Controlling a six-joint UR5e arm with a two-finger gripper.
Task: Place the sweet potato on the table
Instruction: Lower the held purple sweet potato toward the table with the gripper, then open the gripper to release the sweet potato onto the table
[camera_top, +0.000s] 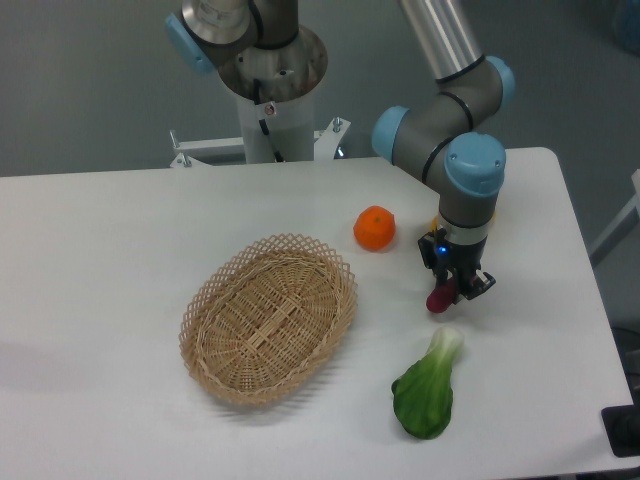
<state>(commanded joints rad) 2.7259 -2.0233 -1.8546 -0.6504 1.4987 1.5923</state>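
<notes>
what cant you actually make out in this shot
- Sweet potato: only its lower end shows; the claw covers the rest.
- Whether it touches the table: this single fixed-camera angle cannot settle it.
- Claw fingers: too small and dark to separate.
- Black item at the lower right corner: cut off by the frame edge.
</notes>
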